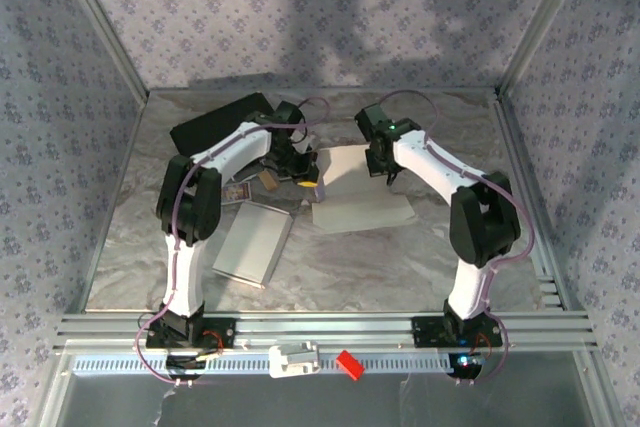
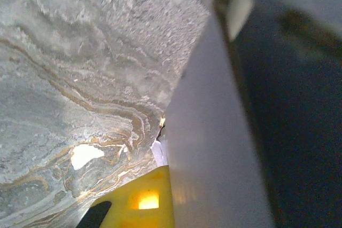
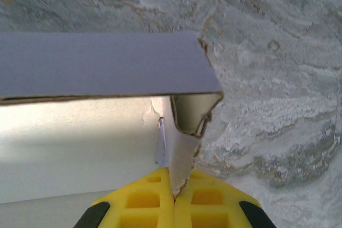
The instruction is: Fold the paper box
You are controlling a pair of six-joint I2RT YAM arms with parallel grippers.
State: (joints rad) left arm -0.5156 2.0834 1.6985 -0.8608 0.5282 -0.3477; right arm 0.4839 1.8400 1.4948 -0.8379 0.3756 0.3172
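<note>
Okay, left pincer (image 1: 303, 175) and right pincer (image 3: 173, 185) both pinch paper box (image 1: 360, 202) flaps mid-fold, so next probably means creasing that corner inward.

The desk (image 1: 400, 267) is marbled grey, veined with tan and white. The paper box (image 1: 360, 202) is white with raw brown edges. The right gripper (image 3: 173, 188) and left gripper (image 2: 141, 201) are yellow with black patches. The arms (image 1: 432, 162) are white and black. The walls (image 1: 320, 7) carry a lilac floral print. The block (image 1: 348, 364) is red.
</note>
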